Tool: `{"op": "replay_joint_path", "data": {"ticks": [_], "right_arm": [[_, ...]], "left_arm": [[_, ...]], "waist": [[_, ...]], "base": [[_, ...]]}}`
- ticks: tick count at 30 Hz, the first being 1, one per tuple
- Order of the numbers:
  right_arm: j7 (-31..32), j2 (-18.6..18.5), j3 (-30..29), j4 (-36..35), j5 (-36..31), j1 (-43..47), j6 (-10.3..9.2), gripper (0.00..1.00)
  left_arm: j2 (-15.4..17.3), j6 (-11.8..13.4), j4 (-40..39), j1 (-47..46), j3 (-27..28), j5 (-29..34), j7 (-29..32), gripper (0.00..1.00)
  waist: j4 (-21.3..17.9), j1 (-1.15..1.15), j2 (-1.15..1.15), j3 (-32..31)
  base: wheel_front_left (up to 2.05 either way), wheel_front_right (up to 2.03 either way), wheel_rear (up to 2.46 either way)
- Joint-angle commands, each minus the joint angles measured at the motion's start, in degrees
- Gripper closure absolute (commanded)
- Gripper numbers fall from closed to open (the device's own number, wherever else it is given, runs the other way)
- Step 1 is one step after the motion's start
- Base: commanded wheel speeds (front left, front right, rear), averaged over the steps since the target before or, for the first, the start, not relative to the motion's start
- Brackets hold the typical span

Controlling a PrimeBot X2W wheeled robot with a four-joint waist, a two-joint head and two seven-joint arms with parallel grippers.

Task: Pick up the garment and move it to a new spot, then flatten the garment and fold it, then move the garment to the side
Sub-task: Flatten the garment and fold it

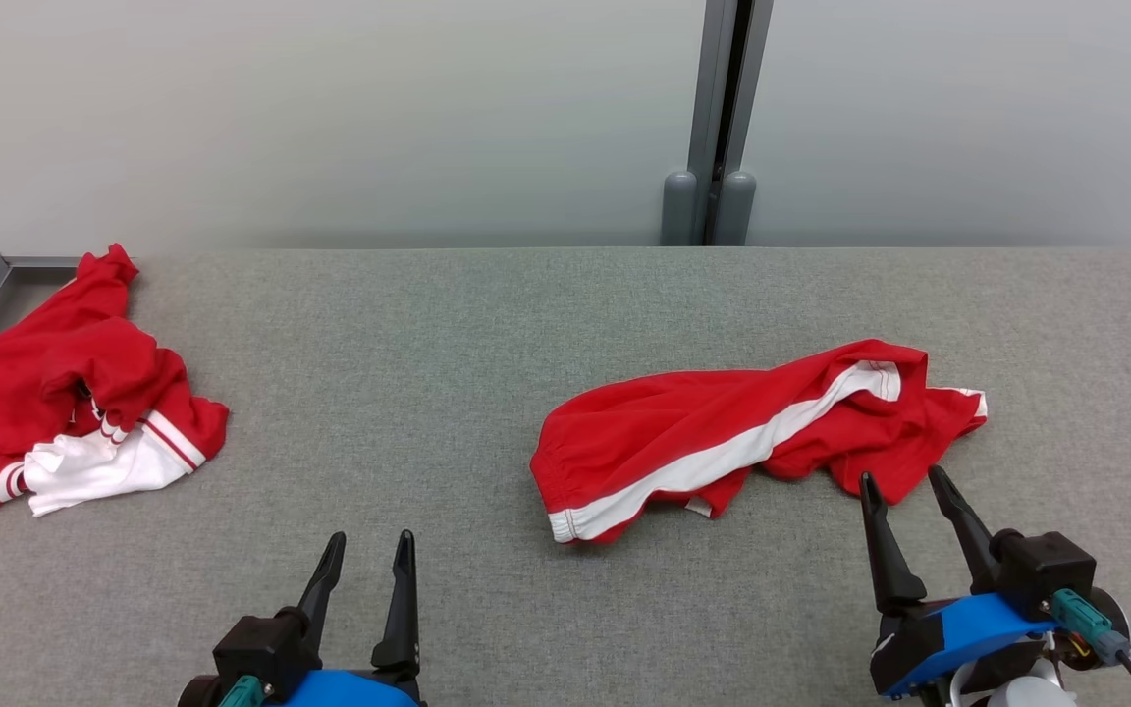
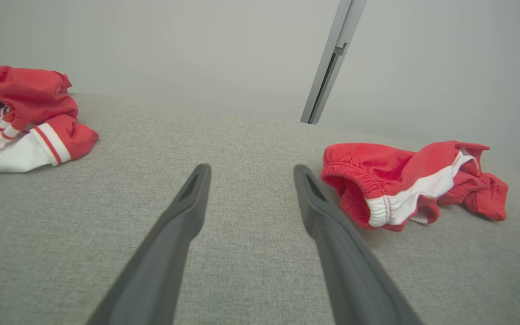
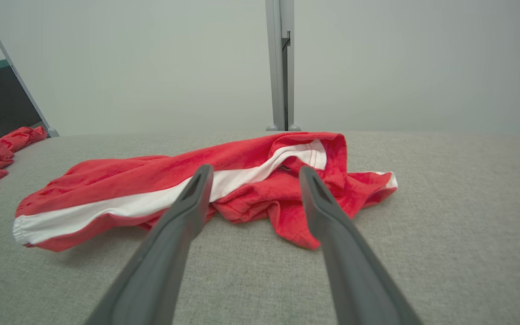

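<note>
A crumpled red garment (image 1: 723, 432) with a white side stripe lies right of centre on the grey table; it also shows as a garment (image 2: 404, 185) in the left wrist view and a garment (image 3: 224, 189) in the right wrist view. My right gripper (image 1: 901, 481) stands open just in front of its right end, nothing between the fingers. The same right gripper (image 3: 253, 171) points at the cloth's folded middle. My left gripper (image 1: 370, 542) is open and empty near the front edge, well left of the garment; the left gripper (image 2: 251, 170) hovers over bare table.
A second heap of red and white clothing (image 1: 75, 393) lies at the table's far left edge. A grey metal post (image 1: 723, 118) stands behind the table against the pale wall. The grey table surface (image 1: 379, 373) lies bare between the two heaps.
</note>
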Motion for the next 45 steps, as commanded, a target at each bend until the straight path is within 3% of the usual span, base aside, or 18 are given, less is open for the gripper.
{"op": "replay_joint_path", "data": {"ticks": [1, 16, 23, 33, 44, 45], "right_arm": [[-0.3, 0.0, 0.2, -0.1, 0.4, 0.2, 0.00, 0.00], [-0.3, 0.1, 1.0, 0.1, 0.6, 0.4, 0.00, 0.00], [-0.3, 0.1, 1.2, 0.4, -0.1, -0.2, 0.00, 0.00], [-0.3, 0.0, 2.0, 1.0, -0.8, -2.7, 0.00, 0.00], [-0.3, 0.0, 0.4, 0.7, -2.8, -5.1, 0.00, 0.00], [-0.3, 0.0, 0.3, 0.8, -3.1, -5.5, 0.00, 0.00]], "left_arm": [[0.0, 0.2, 0.1, 0.3, 0.4, -0.3, -0.2, 0.00], [-0.1, 0.4, 0.6, 0.5, 0.7, 0.2, -0.2, 0.00], [0.3, -1.6, 3.2, -3.1, -5.7, 1.0, 2.1, 0.00], [0.7, -2.5, 7.2, -10.9, -15.6, -9.4, 10.7, 0.00], [2.6, -2.6, 8.6, -15.1, -19.9, -16.6, 8.8, 0.00], [2.5, -2.6, 8.7, -15.4, -20.3, -17.1, 8.9, 0.11]], "waist": [[0.0, 0.00, 0.00, 0.0], [0.0, 0.00, 0.00, 0.0], [-0.3, 0.00, 0.00, 1.2], [-3.7, 0.00, 0.00, 4.4], [-5.0, 0.00, 0.00, 7.7], [-4.9, 0.00, 0.00, 7.9]], "base": [[0.00, 0.00, 0.00], [0.00, 0.00, 0.00], [0.00, 0.00, 0.00], [0.00, 0.00, 0.00], [0.00, 0.00, 0.00], [0.00, 0.00, 0.00]]}}
